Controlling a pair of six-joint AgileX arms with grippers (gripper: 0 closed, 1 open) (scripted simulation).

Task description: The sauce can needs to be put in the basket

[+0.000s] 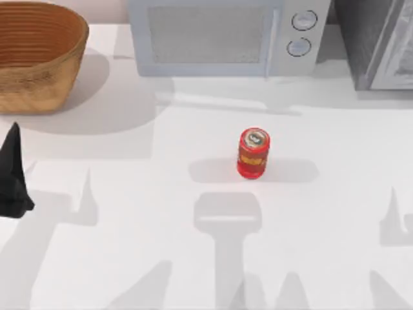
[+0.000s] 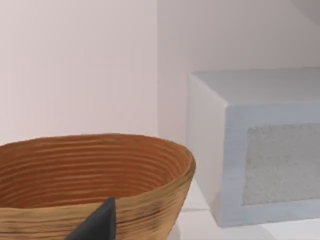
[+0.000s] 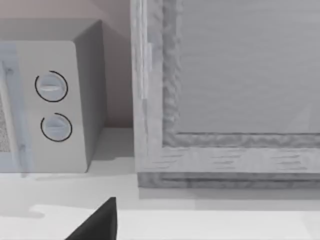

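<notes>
Top view shows you the sauce can (image 1: 253, 153) standing upright on the white table (image 1: 129, 213), a little right of the frame's centre, its silver-grey top facing the camera and its shadow stretching to either side. You will find the basket (image 1: 39, 58) in the upper left corner of that frame, well apart from the can, with its wide rim cut off by the frame's top and left edges. Between them along the back, a grey microwave (image 1: 226, 35) sits at upper centre with two round dials on its right side, and a grey framed cabinet (image 1: 381, 45) fills the upper right corner. Your left gripper (image 1: 13, 177) appears as a dark pointed shape at the left edge, just below the basket and touching nothing; whether its fingers are spread or pressed together you cannot tell. Left wrist view gives you the basket's ribbed wall (image 2: 95, 175) close up beside the microwave's end, with one dark fingertip (image 2: 97, 222) at the lower edge. Right wrist view looks at the microwave dials and the cabinet frame, with a dark fingertip (image 3: 100, 222) low in the frame; the right gripper's state cannot be told either.
</notes>
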